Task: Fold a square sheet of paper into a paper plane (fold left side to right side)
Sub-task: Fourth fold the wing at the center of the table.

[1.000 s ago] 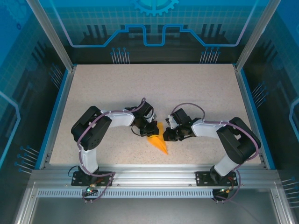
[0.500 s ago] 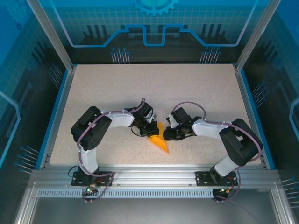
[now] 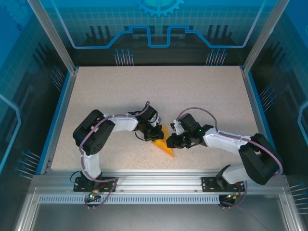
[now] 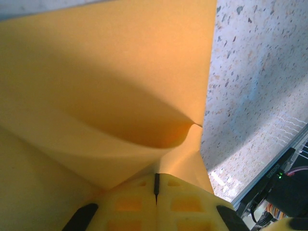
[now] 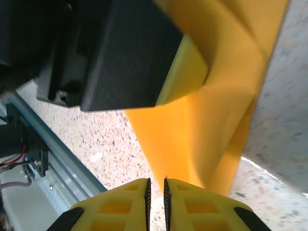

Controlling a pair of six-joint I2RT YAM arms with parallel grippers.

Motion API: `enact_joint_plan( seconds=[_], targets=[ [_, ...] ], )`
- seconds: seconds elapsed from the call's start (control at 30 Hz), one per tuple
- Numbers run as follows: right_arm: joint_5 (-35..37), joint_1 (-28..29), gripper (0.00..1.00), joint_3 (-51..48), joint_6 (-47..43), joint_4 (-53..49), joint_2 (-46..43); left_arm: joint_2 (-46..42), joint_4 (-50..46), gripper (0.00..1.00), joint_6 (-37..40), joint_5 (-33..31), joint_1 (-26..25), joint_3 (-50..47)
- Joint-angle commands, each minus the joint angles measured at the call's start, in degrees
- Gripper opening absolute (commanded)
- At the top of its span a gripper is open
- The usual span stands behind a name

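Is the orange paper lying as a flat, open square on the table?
No, the top view shows the orange paper folded into a narrow pointed wedge.

The right arm's elbow (image 3: 258,161) has swung outward and toward the near table edge, well behind its claw, stretching that arm out longer, while the right gripper (image 3: 170,141) has edged slightly toward the left gripper (image 3: 155,135), closing in on the paper plane (image 3: 166,147) between them.
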Motion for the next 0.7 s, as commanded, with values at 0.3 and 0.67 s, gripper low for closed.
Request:
enact_joint_plan(
  seconds=[0.3, 0.67],
  targets=[
    [-2.19, 1.61, 0.16, 0.34, 1.35, 0.50, 6.10, 1.62, -3.31, 0.01, 0.83, -3.36, -0.31, -2.31],
    [0.96, 2.82, 0.17, 1.27, -0.81, -4.93, 7.66, 1.82, -3.56, 0.01, 1.14, -3.44, -0.31, -2.06]
  ],
)
